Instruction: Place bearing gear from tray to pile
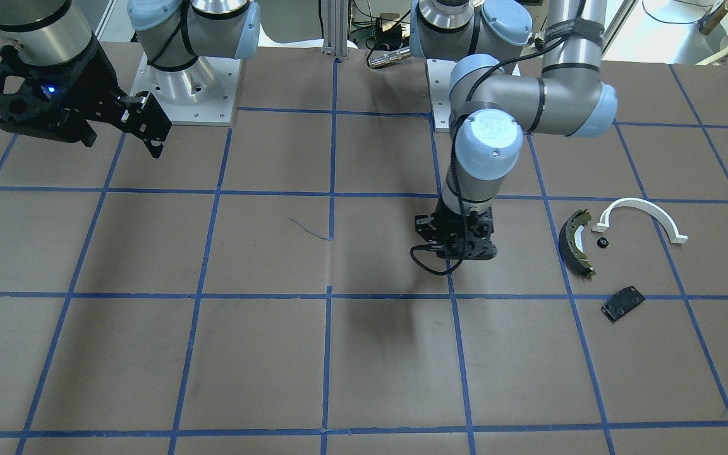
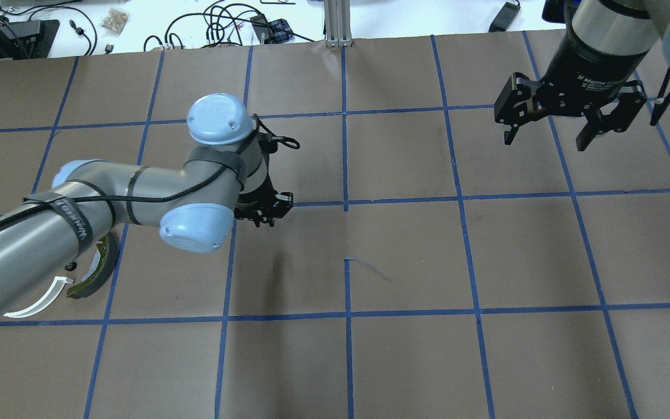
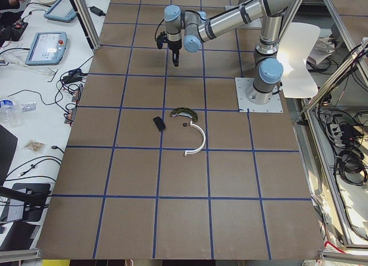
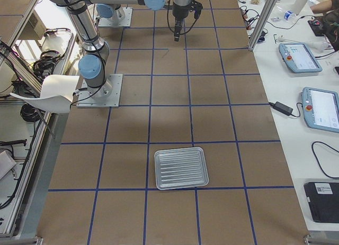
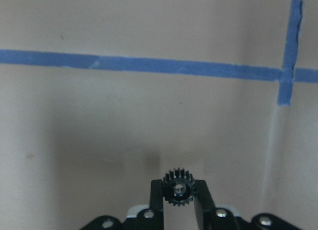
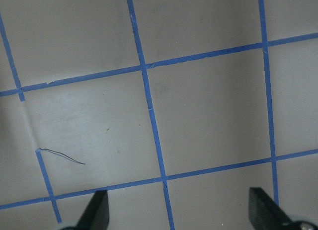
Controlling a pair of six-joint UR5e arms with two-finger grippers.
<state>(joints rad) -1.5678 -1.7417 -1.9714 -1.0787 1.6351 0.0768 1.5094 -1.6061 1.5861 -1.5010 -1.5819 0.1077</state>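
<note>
We see the left gripper pinching the small black bearing gear between narrow-set fingers. It is raised over the desk, near but apart from the pile: olive brake shoe, white arc, black plate. The tray sits well apart, toward the robot's right end. The right gripper hangs spread wide, holding nothing.
</note>
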